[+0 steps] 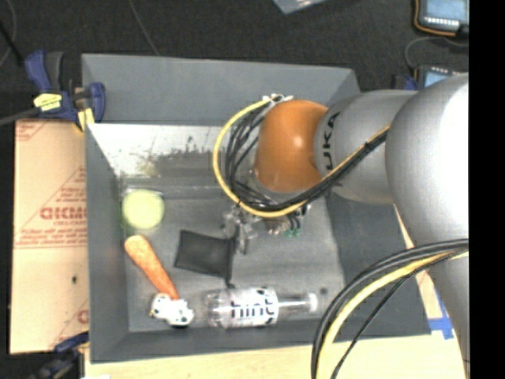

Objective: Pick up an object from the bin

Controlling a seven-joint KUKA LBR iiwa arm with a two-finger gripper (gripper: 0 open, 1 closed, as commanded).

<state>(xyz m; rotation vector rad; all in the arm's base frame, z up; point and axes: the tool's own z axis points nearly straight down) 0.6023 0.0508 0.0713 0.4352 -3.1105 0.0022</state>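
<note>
Clear bottle (pixel 256 307) and white spotted toy (pixel 171 312) were logged along the bin's (pixel 213 93) near edge, an orange carrot (pixel 150 265) by its left wall. The gripper (pixel 239 234), open or closed undetermined, was seen over a black flat piece's (pixel 202 253) right edge, mid-floor.

bin (pixel 197 93) – ball (pixel 143 209) at left, toward back wall | carrot (pixel 150 265) just in front of ball, slanting frontward | small toy figure (pixel 172 311) at carrot's front tip | bottle (pixel 252 306) on its side along front wall, right of figure | flat pad (pixel 201 253) mid-floor, right of carrot, behind bottle | gripper (pixel 239 231) over pad's right back corner
</note>
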